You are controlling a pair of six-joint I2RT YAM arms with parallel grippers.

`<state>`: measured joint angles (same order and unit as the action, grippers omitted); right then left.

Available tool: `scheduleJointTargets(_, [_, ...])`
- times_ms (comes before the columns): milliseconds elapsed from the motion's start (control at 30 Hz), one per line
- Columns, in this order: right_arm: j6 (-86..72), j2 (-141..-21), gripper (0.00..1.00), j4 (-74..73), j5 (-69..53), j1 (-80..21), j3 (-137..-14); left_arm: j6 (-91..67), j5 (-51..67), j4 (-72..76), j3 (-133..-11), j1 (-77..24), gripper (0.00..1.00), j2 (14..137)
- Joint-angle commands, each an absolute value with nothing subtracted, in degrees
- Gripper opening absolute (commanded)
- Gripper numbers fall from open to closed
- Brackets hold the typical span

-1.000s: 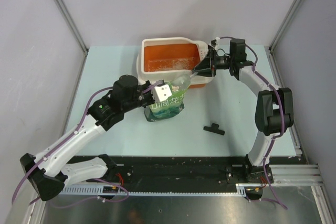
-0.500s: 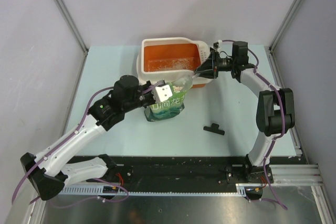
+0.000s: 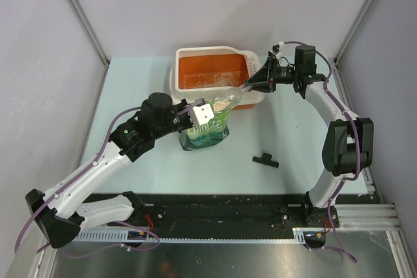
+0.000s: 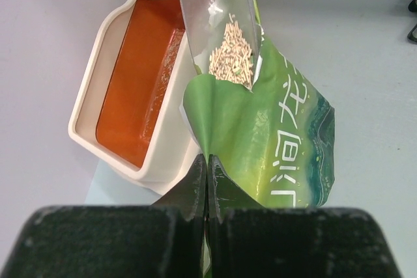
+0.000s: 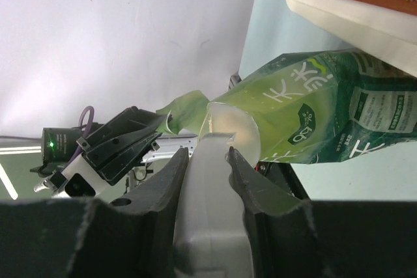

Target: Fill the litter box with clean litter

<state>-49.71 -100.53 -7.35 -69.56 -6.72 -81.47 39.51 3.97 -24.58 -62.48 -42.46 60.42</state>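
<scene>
- Pale green desk (image 3: 130,89), boxed in by grey walls on three sides.
- litter box (image 3: 203,49): at the desk's 12 o'clock; orange floor mostly bare, with a thin scatter of granules along its 6 o'clock side.
- green pouch (image 3: 207,133): upright, just beside the box at its 6 o'clock; left jaws clenched on its torn lip.
- clear scoop (image 4: 218,4): bowl at the pouch mouth; right jaws grasp its handle from 2 o'clock.
- clean litter (image 4: 229,53): a modest load in the scoop bowl.
- black clip (image 3: 264,159): at the pouch's 4 o'clock, well apart.
- Handling note (judgement): lift the scoop level, clear the pouch lip and cream rim, and tip only over the orange floor. Hold the pouch steady.
</scene>
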Motion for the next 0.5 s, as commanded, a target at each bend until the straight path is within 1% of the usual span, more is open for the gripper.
scheduleJointTargets(0, [-44.75, -98.09, 0.0, -11.68, -66.1, -5.45, -84.29, 40.25, 2.72, -23.56, -65.04, -42.28, 0.0, 58.01])
scheduleJointTargets(133, [-43.51, -99.4, 0.0, -11.61, -66.18, -5.45, -83.5, 39.99, 2.55, -23.55, -64.69, -42.28, 0.0, 57.74])
scheduleJointTargets(167, [-45.68, -100.45, 0.0, -10.64, -67.31, -5.36, -83.15, 39.99, 2.64, -23.64, -64.69, -42.28, 0.0, 57.66])
scheduleJointTargets(333, [-55.71, -103.71, 0.0, 1.63, -72.77, -3.87, -81.65, 40.17, 2.2, -23.64, -64.69, -42.36, 0.0, 57.74])
scheduleJointTargets(467, [-59.41, -104.41, 0.0, 6.32, -75.32, -3.16, -81.83, 40.52, 1.58, -23.64, -64.6, -42.36, 0.0, 57.92])
